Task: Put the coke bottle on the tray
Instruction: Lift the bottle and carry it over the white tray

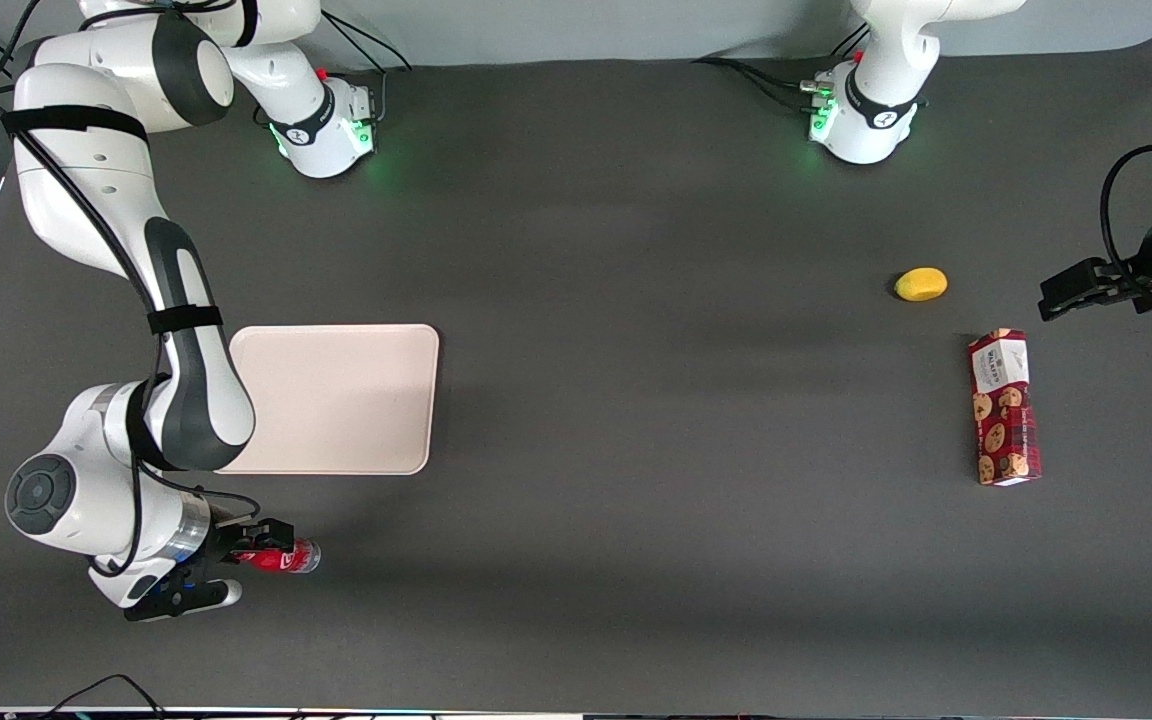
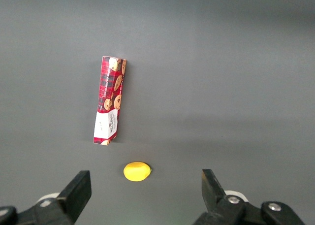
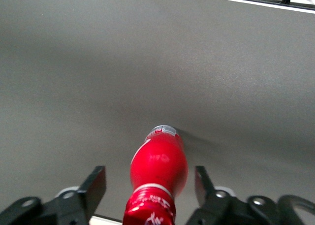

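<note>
Since the gripper's (image 3: 150, 185) fingers (image 3: 93, 188) stand wide astride the standing coke bottle (image 3: 158, 173), its light, slick, rollable body suits a mid-body grasp.

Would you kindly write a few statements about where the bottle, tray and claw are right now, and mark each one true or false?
1. The coke bottle stands upright on the table. True.
2. The coke bottle is already on the tray. False: it stands on the table, nearer the front camera than the tray.
3. The claw is shut on the bottle. False: its fingers stand open on either side, with gaps showing.
4. The tray carries nothing. True.
5. A lemon sits beside the tray. False: it lies toward the parked arm's end, near the cookie box.
</note>
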You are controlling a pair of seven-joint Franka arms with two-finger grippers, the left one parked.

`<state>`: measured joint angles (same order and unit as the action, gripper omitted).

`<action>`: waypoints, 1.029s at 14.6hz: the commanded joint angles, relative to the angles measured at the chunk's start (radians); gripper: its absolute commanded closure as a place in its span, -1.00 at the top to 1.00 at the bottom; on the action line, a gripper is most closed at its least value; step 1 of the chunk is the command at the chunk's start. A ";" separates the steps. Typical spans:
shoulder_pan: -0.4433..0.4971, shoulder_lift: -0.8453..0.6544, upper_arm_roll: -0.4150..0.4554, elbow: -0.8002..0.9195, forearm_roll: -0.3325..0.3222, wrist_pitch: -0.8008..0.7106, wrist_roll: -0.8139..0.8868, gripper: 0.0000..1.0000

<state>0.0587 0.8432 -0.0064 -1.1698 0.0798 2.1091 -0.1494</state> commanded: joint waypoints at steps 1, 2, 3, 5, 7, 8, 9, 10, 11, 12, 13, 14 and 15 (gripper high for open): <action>0.003 0.011 -0.006 0.025 0.006 -0.014 -0.039 -0.75; 0.003 0.011 -0.007 0.025 0.006 -0.014 -0.050 -1.00; 0.003 0.011 -0.007 0.025 0.006 -0.014 -0.074 -1.00; 0.001 0.011 -0.007 0.025 0.006 -0.014 -0.091 -1.00; 0.003 -0.001 -0.010 0.027 0.003 -0.017 -0.101 -1.00; 0.004 -0.018 -0.009 0.028 0.000 -0.049 -0.098 -1.00; 0.004 -0.030 -0.010 0.038 0.001 -0.119 -0.098 -1.00; 0.004 -0.051 -0.010 0.057 0.003 -0.177 -0.098 -1.00; 0.004 -0.082 -0.012 0.073 0.002 -0.231 -0.098 -1.00; 0.004 -0.117 -0.014 0.079 0.000 -0.291 -0.099 -1.00; 0.004 -0.159 -0.015 0.079 -0.006 -0.343 -0.099 -1.00; 0.004 -0.203 -0.011 0.081 -0.026 -0.403 -0.099 -1.00; 0.006 -0.238 -0.006 0.091 -0.038 -0.466 -0.099 -1.00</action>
<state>0.0585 0.7119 -0.0115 -1.0651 0.0649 1.7542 -0.2250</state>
